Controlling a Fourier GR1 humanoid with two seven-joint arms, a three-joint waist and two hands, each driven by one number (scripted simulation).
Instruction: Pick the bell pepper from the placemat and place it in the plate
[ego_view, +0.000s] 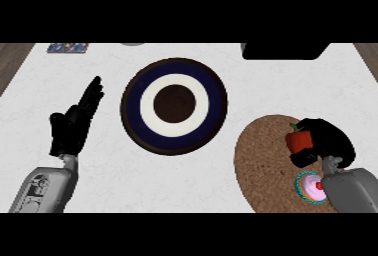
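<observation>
While curling round the pepper (298, 140) on the mat (267, 165), right hand (327, 142) pinching it between thumb and fingers; red body showing at hand's left side, green stem pointing up toward counter's far edge. Pepper sitting over mat's right part, well apart from plate (133, 107); whether resting on mat or lifted off it, cannot tell. Right forearm (351, 190) entering from lower right corner, partly covering a pink and teal cupcake (307, 186) lying on mat's lower right part, just beside the wrist.

Plate lying at counter's middle, left of mat, separated from it by a strip of bare white counter (111, 170). Plate showing dark rim, navy ring, white ring, brown centre; nothing lying in it.

Left hand (70, 131) resting at view's left, beside plate without touching it, fingers straight and pressed together, pointing up and slightly right, holding nothing. Left forearm (43, 189) rising from lower left.

Along far edge: dark box (284, 51) at upper right, small patterned item (68, 47) at upper left, too small for identifying.
</observation>
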